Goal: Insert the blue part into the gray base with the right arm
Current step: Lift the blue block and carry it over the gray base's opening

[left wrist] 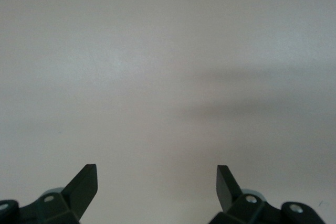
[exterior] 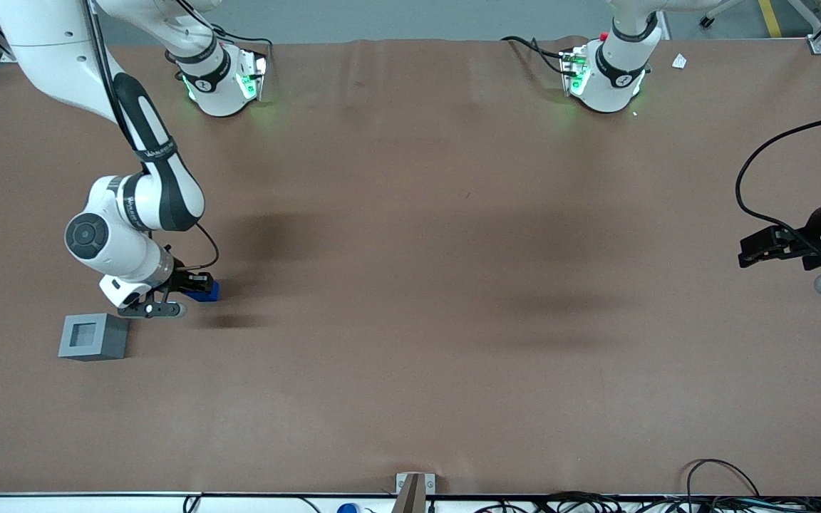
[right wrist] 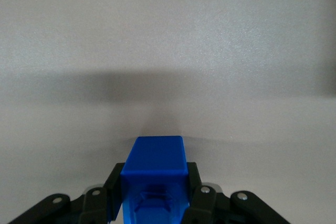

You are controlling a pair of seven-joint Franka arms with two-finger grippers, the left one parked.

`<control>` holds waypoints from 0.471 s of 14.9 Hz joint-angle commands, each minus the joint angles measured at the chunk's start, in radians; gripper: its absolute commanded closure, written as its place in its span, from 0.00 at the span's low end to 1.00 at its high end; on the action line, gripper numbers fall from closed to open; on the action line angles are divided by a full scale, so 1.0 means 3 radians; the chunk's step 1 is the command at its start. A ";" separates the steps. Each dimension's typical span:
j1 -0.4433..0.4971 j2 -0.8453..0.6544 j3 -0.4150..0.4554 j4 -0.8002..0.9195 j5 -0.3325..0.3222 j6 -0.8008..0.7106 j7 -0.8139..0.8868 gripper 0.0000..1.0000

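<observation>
No legible text, label, brand, number or sign anywhere. Lettered black band (exterior: 155,152) on right arm (exterior: 132,214): white characters present, not readable. Round marks on arm bases (exterior: 221,82): not readable as characters. Gripper (exterior: 193,285) at working arm's end of table (exterior: 410,285), closed on blue part (exterior: 209,291), unmarked. Gray base (exterior: 92,336), nearer the front camera than gripper, unmarked.
</observation>
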 commanded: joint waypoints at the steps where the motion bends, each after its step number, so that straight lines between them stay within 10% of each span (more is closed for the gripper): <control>1: -0.0034 -0.0068 -0.0007 -0.0005 0.0048 -0.0001 -0.0041 0.99; 7: -0.0294 -0.0068 -0.0012 0.0679 0.0027 -0.0639 -0.0143 1.00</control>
